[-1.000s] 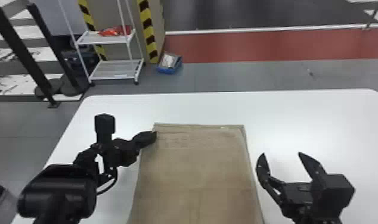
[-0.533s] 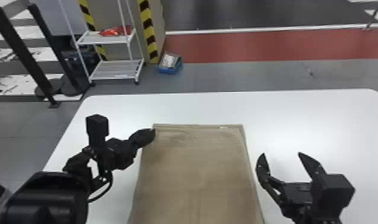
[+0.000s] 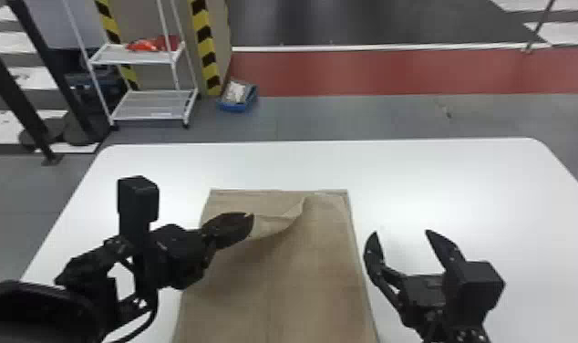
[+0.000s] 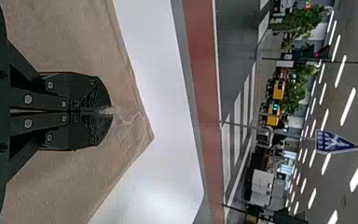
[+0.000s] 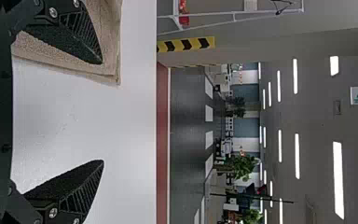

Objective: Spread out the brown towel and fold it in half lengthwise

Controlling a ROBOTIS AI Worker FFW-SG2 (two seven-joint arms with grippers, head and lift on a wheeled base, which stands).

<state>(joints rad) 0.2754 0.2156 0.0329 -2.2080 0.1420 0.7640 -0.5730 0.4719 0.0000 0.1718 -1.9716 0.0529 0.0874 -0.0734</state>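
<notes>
Opening step: upper layer of the towel being lifted, spreading looking unfinished

State of work. The brown towel (image 3: 301, 283) is lying lengthwise on the white table (image 3: 452, 178), between the two arms. From where I am standing, cloth is showing beneath a raised flap (image 3: 276, 226) near the far-left corner, so I am taking the towel to be doubled. On that reading, spreading out is the step in hand, and the lengthwise fold is waiting its turn.

End effectors. The left gripper (image 3: 250, 222) is clamping the upper layer, its fingers pressed together, just inside the far-left corner. A ridge is running from its tips towards the far-right part of the towel. The right gripper (image 3: 401, 232) is standing at the towel's right side with its fingers well apart, holding nothing. One of those fingers is hanging over the cloth edge, not touching it.

Next move, judged. The step is calling for the left arm to be carrying the flap up and across to the right, slowly enough that the lower layer is not dragging along. The right gripper is sitting conveniently for taking the corner and drawing it outward. If the flap is landing skewed, the ridge is likely becoming a wrinkle needing smoothing before any folding.
</notes>
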